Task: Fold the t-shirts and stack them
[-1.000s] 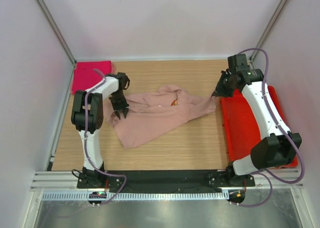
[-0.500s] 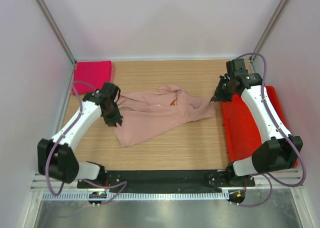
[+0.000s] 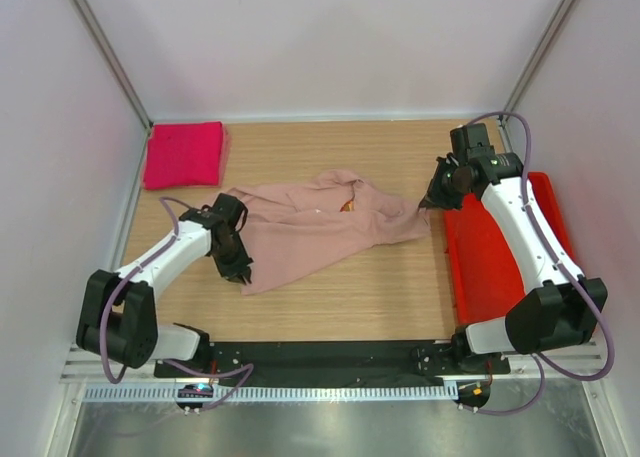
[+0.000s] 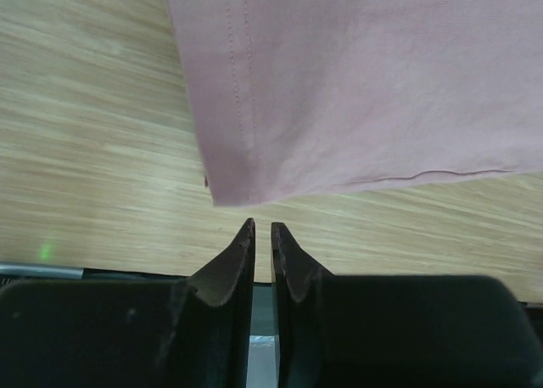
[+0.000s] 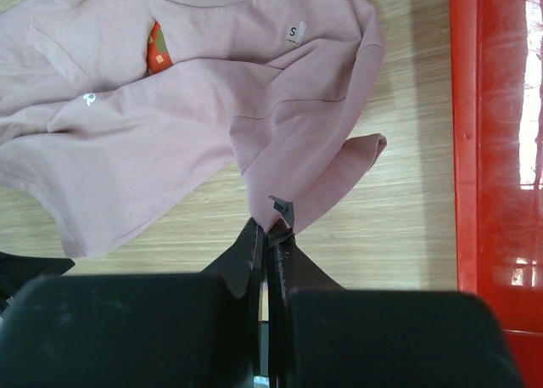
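The bright magenta-pink cloth shirt (image 3: 184, 154) is folded into a neat square in the far left corner of the wooden tabletop (image 3: 330, 307), hard up against the left wall. Nearer in, the left claw (image 3: 240, 273) sits low at the near-left corner of the pale dusty pink cloth shirt (image 3: 310, 227). On the wrist cam its fingers are all but closed, just a thin slit with nothing in it, and the hem corner (image 4: 222, 193) lies just ahead, not touching.

The pale shirt is rumpled across the middle. Its long axis runs left to right and tilts a bit, with the collar and its tag toward the far edge. Bare wood shows beyond it and along the near edge.

The right claw (image 3: 425, 205) is clamped tight on the shirt's right-hand end, lifting that bit of cloth. Just right of it is the rigid red plastic bin (image 3: 500, 267), whose long side runs along the tabletop's right edge.
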### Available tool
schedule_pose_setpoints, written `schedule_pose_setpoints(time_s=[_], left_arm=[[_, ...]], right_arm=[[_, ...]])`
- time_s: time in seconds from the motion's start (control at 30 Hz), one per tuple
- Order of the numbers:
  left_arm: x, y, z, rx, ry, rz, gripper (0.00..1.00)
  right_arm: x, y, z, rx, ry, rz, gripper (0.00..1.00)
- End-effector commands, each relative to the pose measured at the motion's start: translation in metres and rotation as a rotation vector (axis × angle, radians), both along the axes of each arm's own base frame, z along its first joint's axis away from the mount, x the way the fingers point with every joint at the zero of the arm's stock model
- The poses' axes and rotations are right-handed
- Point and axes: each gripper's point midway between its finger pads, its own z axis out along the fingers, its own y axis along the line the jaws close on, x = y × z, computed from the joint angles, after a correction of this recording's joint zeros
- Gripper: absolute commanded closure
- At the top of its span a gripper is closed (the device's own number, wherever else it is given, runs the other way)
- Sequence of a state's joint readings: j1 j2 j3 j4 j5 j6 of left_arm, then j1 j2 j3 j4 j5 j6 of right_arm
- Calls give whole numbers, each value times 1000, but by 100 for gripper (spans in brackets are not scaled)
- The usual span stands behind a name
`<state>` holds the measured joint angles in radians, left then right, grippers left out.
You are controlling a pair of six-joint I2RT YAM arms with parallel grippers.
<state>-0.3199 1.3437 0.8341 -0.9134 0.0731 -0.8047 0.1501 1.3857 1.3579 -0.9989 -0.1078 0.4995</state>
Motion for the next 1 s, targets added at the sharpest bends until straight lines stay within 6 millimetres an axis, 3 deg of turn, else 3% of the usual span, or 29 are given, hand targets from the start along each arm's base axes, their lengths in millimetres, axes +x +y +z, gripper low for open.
schedule_pose_setpoints(time_s=[0.0,0.3,0.53,0.67,0.83,0.97], left_arm=[[21,-9,7,-29,-61,5,87],[19,1,-21,49,19,-1,91],[-10,9,-51,77,100,5,94],[5,2,-30,69,37,-11,87],[10,3,12,106,-61,-13,71],[10,-4,29,99,-126,-51,64]], right_arm=[[1,3,17,11,-70,17,99],[0,3,18,10,-75,21,99],[-1,4,16,10,-70,27,99],[-2,5,13,14,-63,33,99],[-3,5,11,17,-56,40,99],[-4,7,9,20,-51,50,99]])
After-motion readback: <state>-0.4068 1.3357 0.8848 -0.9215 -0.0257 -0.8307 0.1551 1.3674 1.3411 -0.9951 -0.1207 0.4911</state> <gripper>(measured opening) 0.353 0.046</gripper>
